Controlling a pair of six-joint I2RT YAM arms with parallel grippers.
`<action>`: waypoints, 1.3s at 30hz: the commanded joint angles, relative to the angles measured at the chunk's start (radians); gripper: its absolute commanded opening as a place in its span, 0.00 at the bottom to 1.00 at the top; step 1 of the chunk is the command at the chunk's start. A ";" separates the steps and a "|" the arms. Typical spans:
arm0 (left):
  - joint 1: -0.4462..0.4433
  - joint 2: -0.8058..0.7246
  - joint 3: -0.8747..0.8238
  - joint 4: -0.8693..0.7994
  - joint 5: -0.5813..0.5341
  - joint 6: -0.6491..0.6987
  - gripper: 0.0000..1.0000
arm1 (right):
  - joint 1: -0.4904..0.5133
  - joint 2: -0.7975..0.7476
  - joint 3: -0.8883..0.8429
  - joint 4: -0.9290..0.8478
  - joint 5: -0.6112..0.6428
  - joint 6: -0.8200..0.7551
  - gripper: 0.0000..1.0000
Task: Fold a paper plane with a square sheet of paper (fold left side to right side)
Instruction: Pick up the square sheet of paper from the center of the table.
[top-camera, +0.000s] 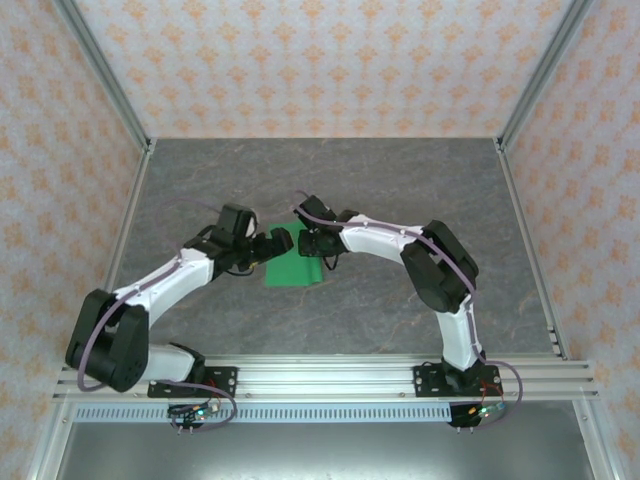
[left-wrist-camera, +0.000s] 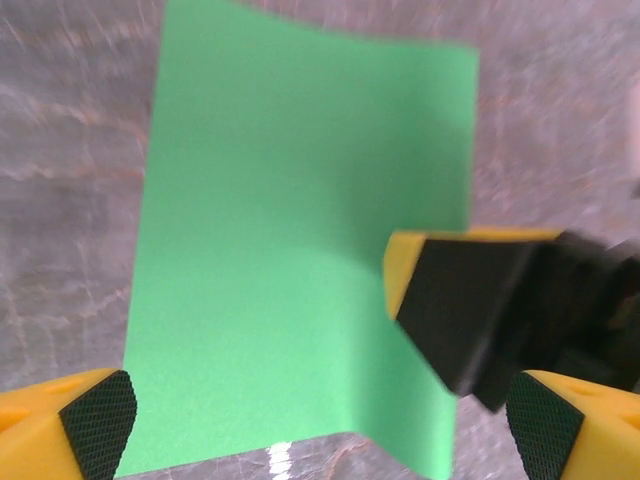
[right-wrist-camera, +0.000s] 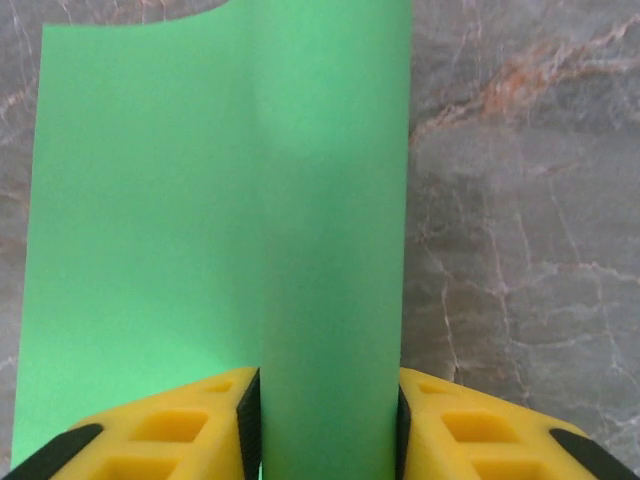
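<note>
The square sheet of paper (top-camera: 290, 272) is bright green and lies on the dark marbled table, between my two grippers. My left gripper (top-camera: 268, 247) hovers over its left edge. In the left wrist view the left gripper (left-wrist-camera: 322, 425) is wide open above the sheet (left-wrist-camera: 280, 250), holding nothing. The sheet's right part bends upward along a soft line. My right gripper (top-camera: 312, 243) is at that raised side, and one of its fingers (left-wrist-camera: 450, 300) rests against the paper. In the right wrist view the raised strip of the sheet (right-wrist-camera: 150, 200) fills the gap of the right gripper (right-wrist-camera: 330, 425), whose jaws stand part way apart.
The marbled tabletop (top-camera: 400, 190) stretches bare behind and to the right of the sheet. Patterned walls and aluminium posts (top-camera: 525, 90) enclose it. A metal rail (top-camera: 330, 375) carrying both arm bases runs along the near edge.
</note>
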 joint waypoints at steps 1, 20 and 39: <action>0.048 -0.061 -0.029 -0.023 0.051 0.007 0.99 | -0.013 -0.069 -0.043 0.039 -0.061 0.008 0.35; 0.240 -0.182 -0.114 0.265 0.424 -0.171 1.00 | -0.201 -0.403 -0.429 0.669 -0.510 0.267 0.29; 0.175 -0.197 0.192 0.460 0.637 -0.322 1.00 | -0.327 -0.782 -0.380 0.867 -0.799 0.465 0.29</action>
